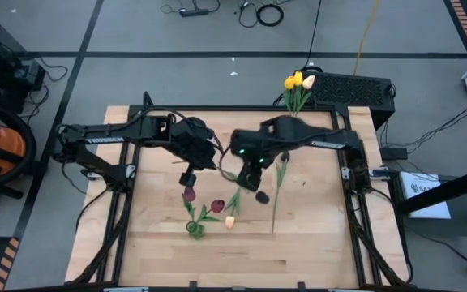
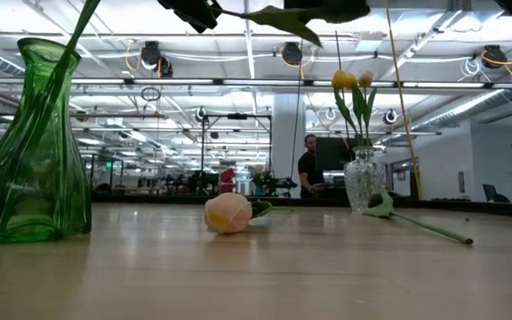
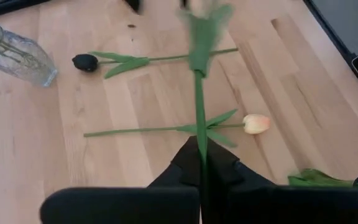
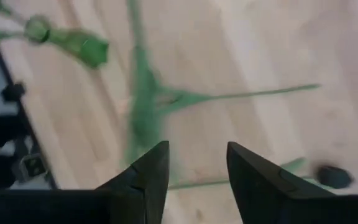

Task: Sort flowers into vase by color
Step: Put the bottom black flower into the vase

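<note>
My left gripper [image 1: 188, 177] [image 3: 201, 146] hangs over the table's middle, shut on a green tulip stem [image 3: 199, 93]. A dark red head [image 1: 190, 195] shows just under it; I cannot tell whether it belongs to that stem. My right gripper [image 1: 254, 172] [image 4: 197, 158] is open beside the stem's leafy end [image 4: 142, 106], touching nothing. A peach tulip [image 3: 257, 123] [image 2: 228, 213] and a near-black tulip [image 3: 84, 61] lie flat on the table. The green vase [image 1: 194, 229] [image 2: 29, 151] holds a stem. The clear vase [image 1: 297, 101] [image 2: 363, 178] holds yellow tulips [image 1: 297, 80]. My left gripper pinches the green stem [image 3: 200, 138] between its two fingers, which slant down from above. The stem runs straight out past the fingertips, along them, to its leaves [image 3: 204, 31]. It is lifted clear of the table. Which end the fingers have is hidden by the gripper.
Another dark red head [image 1: 217, 207] leans out beside the green vase. The near-black tulip's long stem [image 1: 277, 195] [image 2: 425, 227] lies right of the middle. The table's near part [image 1: 242, 259] is bare wood. A person stands far back in the room [image 2: 309, 164].
</note>
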